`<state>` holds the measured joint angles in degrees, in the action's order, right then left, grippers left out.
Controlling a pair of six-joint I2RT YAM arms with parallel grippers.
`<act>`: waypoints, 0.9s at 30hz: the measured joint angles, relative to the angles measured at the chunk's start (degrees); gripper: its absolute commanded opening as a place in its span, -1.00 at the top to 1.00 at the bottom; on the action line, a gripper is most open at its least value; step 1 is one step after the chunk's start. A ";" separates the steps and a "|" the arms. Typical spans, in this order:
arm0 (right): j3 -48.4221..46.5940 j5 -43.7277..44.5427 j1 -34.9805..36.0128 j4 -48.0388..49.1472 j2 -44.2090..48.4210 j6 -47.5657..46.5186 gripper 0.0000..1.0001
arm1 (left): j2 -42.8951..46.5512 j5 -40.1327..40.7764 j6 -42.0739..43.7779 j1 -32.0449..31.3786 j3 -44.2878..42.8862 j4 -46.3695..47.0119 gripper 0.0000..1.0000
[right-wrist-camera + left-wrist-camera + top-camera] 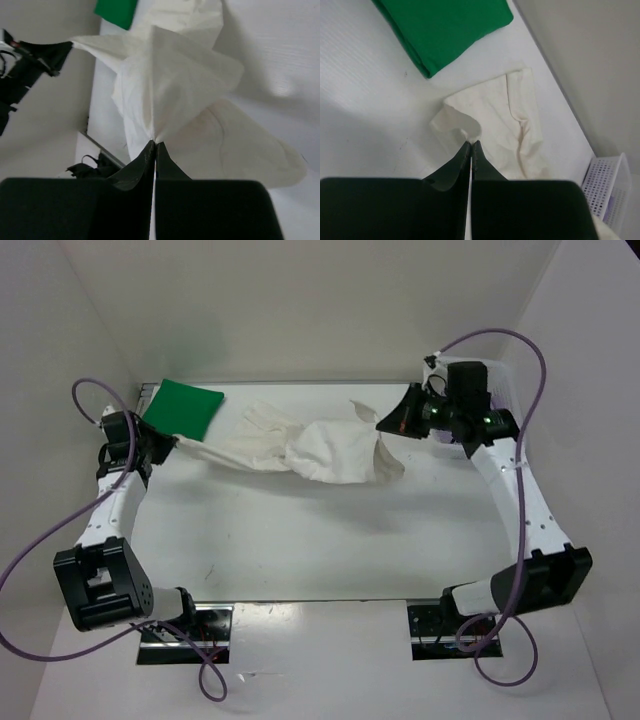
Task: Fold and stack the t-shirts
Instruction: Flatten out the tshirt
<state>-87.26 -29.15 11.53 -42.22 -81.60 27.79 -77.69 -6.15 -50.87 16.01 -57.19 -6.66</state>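
Top external is showing the white-cream shirt (330,452) strung between both arms across the far half of the table (320,550), running roughly 10 o'clock to 1 o'clock. It's sagging mid-span; I can't tell how much is lifting clear. Folded green shirt (183,405) is sitting in the 10 o'clock corner, just beside the left gripper (163,445). That left gripper is clamping one end of the white-cream shirt, jaws fully together on cloth. The right gripper (388,423) is doing the same at the other end. I'm not seeing the purple shirt clearly anywhere.

Handling, my read: cloth is acting light and limp, bunching, with zero stiffness. Taking it at a hem or corner is looking safest; a mid-panel grab is likely gathering extra layers. A thin bite is risking slip under tension.

View differences:
- Left wrist is showing how small the bite is: just a curled edge at the fingertips (460,162). It's also showing a white lattice basket (607,182) at 4 o'clock, hard to make out from above.
- Right wrist is showing pleats fanning from its pinch, plus the left arm (30,60) at 9 o'clock.
- Left wrist isn't giving the full span.
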 measured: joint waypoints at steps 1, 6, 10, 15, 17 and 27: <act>1.81 -2.29 -1.51 1.77 1.75 0.07 1.00 | 0.70 -0.02 0.13 0.26 0.92 0.04 1.00; 13.20 -6.08 -10.99 7.93 -2.38 1.07 1.00 | -0.20 -0.24 1.25 0.37 8.76 -1.64 1.00; 15.82 -1.09 -13.38 9.09 -17.40 2.34 0.00 | -0.52 -0.55 1.64 0.63 11.96 -5.11 1.00; 16.31 10.34 -8.90 5.60 -13.81 0.98 -0.28 | 0.46 -1.42 2.54 0.74 12.07 -4.98 1.00; 16.28 14.58 -4.83 5.05 -8.79 0.42 -0.16 | 1.42 -1.92 2.73 0.74 12.59 -4.68 1.00; 32.59 19.82 13.40 4.61 0.46 4.72 -0.09 | 3.08 -4.48 2.82 0.81 16.00 -4.13 1.00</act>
<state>-54.68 -9.32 24.93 -37.60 -81.14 32.51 -74.61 -10.63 -48.05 16.82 -41.19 -10.79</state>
